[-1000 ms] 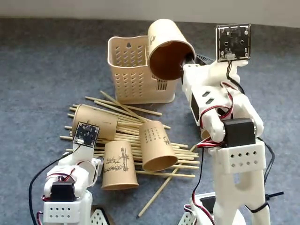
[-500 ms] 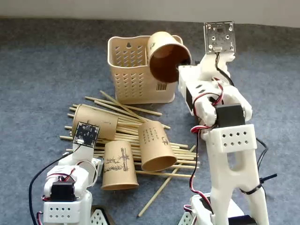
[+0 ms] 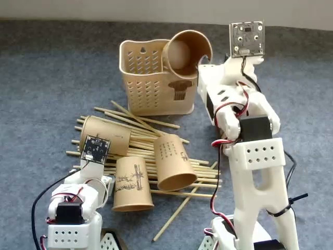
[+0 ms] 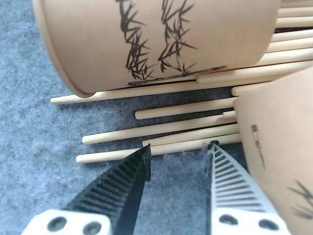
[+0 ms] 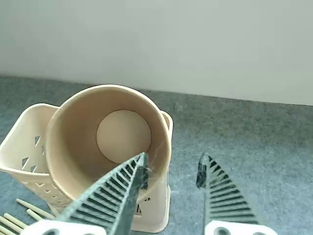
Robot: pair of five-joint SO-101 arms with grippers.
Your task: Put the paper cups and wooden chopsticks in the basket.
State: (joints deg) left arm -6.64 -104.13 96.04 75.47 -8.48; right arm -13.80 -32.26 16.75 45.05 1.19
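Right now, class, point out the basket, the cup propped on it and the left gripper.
basket (image 3: 148, 88), high view, front perforated wall.
cup (image 3: 179, 54), high view, inside of its bottom.
left gripper (image 4: 179, 147), left wrist view, midway between its jaws.

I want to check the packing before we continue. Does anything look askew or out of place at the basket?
Yes. One paper cup sits tilted at a top corner of the basket. Its mouth points sideways toward the open right gripper, and it is not settled down inside. It could tip out.

White plastic arms (image 3: 258, 161), black servos (image 3: 257, 129), red-white-black cables (image 3: 215, 145).
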